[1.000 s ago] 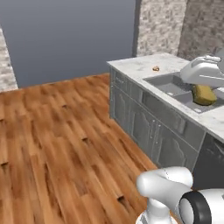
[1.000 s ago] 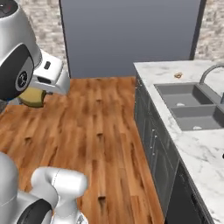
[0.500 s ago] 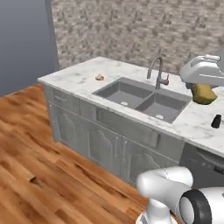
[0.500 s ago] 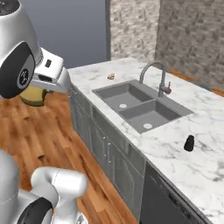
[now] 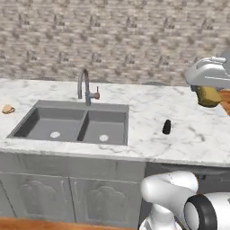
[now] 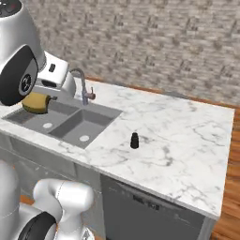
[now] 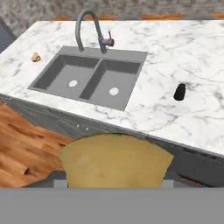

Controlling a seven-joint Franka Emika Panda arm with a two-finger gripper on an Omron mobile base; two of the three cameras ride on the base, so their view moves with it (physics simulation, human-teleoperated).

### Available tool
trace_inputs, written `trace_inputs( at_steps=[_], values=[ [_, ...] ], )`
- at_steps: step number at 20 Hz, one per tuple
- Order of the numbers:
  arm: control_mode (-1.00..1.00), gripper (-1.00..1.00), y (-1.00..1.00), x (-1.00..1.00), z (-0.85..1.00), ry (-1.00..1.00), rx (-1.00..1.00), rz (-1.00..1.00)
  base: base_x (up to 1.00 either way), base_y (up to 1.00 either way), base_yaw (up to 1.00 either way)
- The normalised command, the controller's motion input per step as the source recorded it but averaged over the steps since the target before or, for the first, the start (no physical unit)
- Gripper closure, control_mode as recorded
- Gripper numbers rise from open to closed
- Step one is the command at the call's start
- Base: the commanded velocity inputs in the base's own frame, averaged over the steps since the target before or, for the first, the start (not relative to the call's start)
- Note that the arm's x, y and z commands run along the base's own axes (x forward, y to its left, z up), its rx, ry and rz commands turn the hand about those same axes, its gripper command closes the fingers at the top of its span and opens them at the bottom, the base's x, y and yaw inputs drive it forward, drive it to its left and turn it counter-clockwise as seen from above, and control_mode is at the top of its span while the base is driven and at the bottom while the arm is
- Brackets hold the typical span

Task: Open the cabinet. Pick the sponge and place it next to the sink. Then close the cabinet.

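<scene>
Jaws clenched on the sponge, held aloft at right edge of the left base frame, short of the desk. You're mid-carry. Next: bring it over bare marble beside the sink, clear of the small black bottle, lower, release.

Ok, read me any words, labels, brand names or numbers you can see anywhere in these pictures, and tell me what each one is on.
No readable text: none.
The sponge held in the claw is plain yellow, with no label.
The small dark object on the marble counter bears no mark that can be read.
The sink, faucet and stone wall carry no lettering.
</scene>
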Motion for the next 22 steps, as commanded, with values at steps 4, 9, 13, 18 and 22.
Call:
trace_inputs(
  at_steps=[4, 9, 13, 18, 22],
  values=[
    [1.0, 1.0, 0.0, 0.0, 0.0, 0.0, 0.0, 0.0, 0.7, 0.01, -0.91],
    [1.0, 1.0, 0.0, 0.0, 0.0, 0.0, 0.0, 0.0, 0.51, 0.21, -0.86],
    [1.0, 1.0, 0.0, 0.0, 0.0, 0.0, 0.0, 0.0, -0.28, 0.59, -0.29],
    [1.0, 1.0, 0.0, 0.0, 0.0, 0.0, 0.0, 0.0, -0.38, 0.44, -0.03],
    [1.0, 1.0, 0.0, 0.0, 0.0, 0.0, 0.0, 0.0, 0.04, 0.65, 0.02]
  ],
)
